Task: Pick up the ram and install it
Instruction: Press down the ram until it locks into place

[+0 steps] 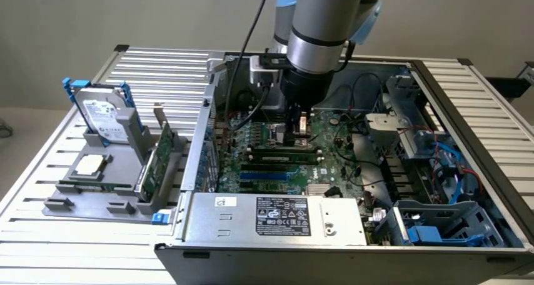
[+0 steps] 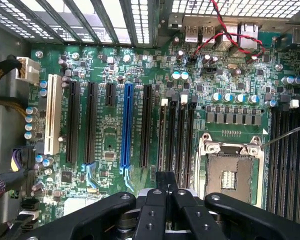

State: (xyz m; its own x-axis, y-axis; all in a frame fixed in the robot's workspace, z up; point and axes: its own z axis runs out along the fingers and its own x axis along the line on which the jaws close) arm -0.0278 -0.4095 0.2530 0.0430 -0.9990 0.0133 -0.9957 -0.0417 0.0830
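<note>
Green motherboard (image 2: 140, 75) fills my wrist view, jaws pressed together above its slots (image 2: 177, 135); outside, I see the gripper (image 1: 301, 124) inside the case (image 1: 276, 225).

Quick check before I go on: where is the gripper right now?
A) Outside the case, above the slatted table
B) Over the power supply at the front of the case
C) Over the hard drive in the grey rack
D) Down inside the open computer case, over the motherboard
D: the gripper reaches down inside the open computer case, just above the motherboard.
</note>
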